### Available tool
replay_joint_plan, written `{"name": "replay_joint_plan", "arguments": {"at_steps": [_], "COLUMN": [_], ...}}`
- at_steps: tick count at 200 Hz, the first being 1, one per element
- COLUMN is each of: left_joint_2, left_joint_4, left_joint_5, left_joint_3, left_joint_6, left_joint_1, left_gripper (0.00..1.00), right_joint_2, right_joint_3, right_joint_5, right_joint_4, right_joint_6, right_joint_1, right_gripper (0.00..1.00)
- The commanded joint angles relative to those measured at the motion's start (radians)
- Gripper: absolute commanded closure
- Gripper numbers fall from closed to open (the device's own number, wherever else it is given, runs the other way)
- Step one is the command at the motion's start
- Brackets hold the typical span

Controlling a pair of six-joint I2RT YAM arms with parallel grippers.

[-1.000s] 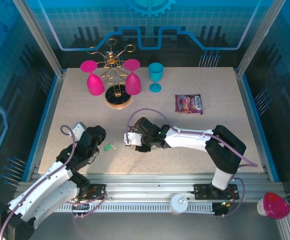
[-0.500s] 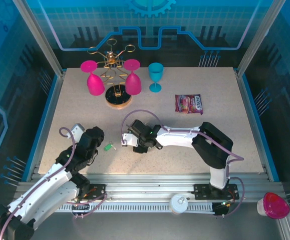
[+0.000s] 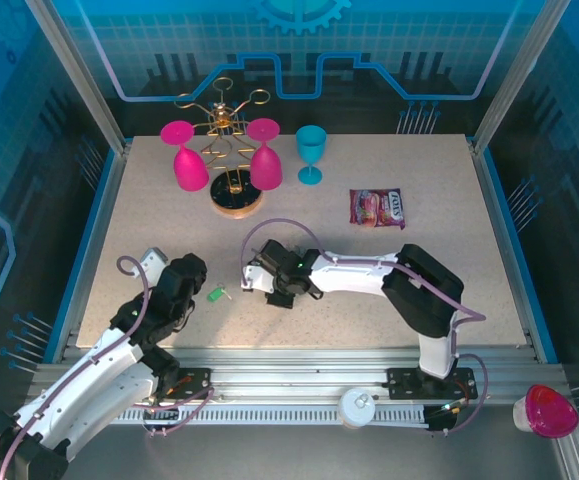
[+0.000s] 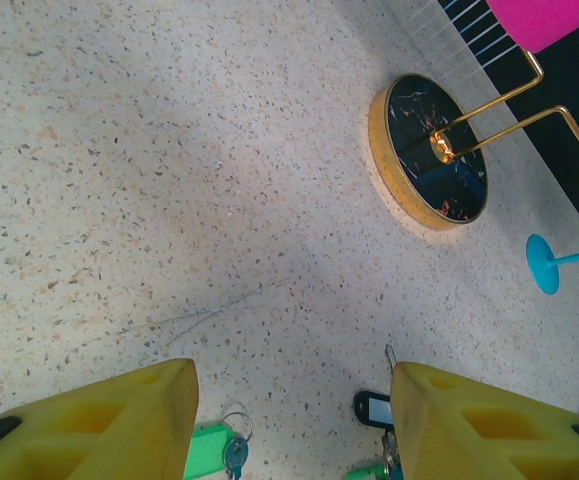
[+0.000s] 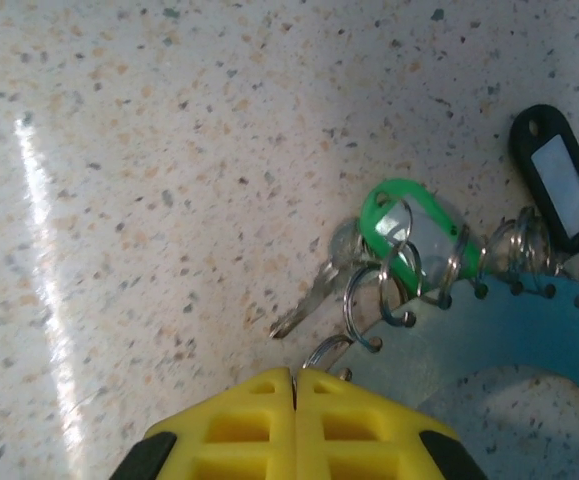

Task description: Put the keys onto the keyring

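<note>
Two arms lean over the speckled table (image 3: 149, 220), their grippers near its front middle. The right gripper (image 5: 294, 378) is closed, its yellow fingers pressed flat together with no gap. A small wire split ring (image 5: 327, 350) sits right at the tips, and I cannot tell whether it is pinched.

Just beyond the tips lies the keyring (image 5: 529, 325), a bluish-grey flat ring with a row of small holes along its rim, lying flat on the table. Several more small wire rings pass through those holes. One carries a green key (image 5: 409, 228), which has a green plastic tag with a clear window and a silver blade pointing away from the keyring. Further along the rim lies a black key (image 5: 557, 178) with a white label in its tag.

The left gripper (image 4: 291, 395) has its yellow fingers well apart and holds nothing. A light green key (image 3: 216, 294) lies loose on the table between the two grippers, apart from the keyring.

At the back left stands a gold wire glass rack (image 3: 231, 120) on a round base (image 4: 429, 150), with two pink glasses (image 3: 191, 165) hanging upside down. A teal goblet (image 3: 311, 152) stands just to its right, and a snack packet (image 3: 377, 208) lies further right.
</note>
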Motion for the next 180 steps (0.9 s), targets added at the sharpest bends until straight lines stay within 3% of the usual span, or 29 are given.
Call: {"name": "replay_joint_plan", "arguments": {"at_steps": [1, 52, 97, 134, 150, 180], "left_joint_2": [-0.01, -0.041, -0.054, -0.021, 0.035, 0.191], "left_joint_4": [0.034, 0.344, 0.526, 0.639, 0.666, 0.804], "left_joint_5": [-0.013, 0.212, 0.503, 0.774, 0.811, 0.875], "left_joint_3": [-0.011, -0.092, -0.152, -0.188, -0.182, -0.19], "left_joint_6": [0.074, 0.529, 0.799, 1.036, 1.061, 0.972], "left_joint_1": [0.004, 0.005, 0.004, 0.004, 0.003, -0.007], "left_gripper": [0.46, 0.38, 0.39, 0.46, 0.49, 0.54], "right_joint_2": [-0.111, -0.297, -0.343, -0.359, -0.356, -0.354], "right_joint_3": [-0.042, -0.216, -0.25, -0.248, -0.25, -0.26], "right_joint_5": [-0.1, -0.482, -0.666, -0.753, -0.763, -0.781], "right_joint_4": [-0.012, 0.08, 0.101, 0.133, 0.135, 0.149], "right_joint_6": [0.074, 0.244, 0.241, 0.246, 0.243, 0.239], "right_joint_1": [-0.016, -0.194, -0.297, -0.362, -0.378, -0.39], "right_gripper": [1.0, 1.0, 1.0, 1.0, 1.0, 1.0]}}
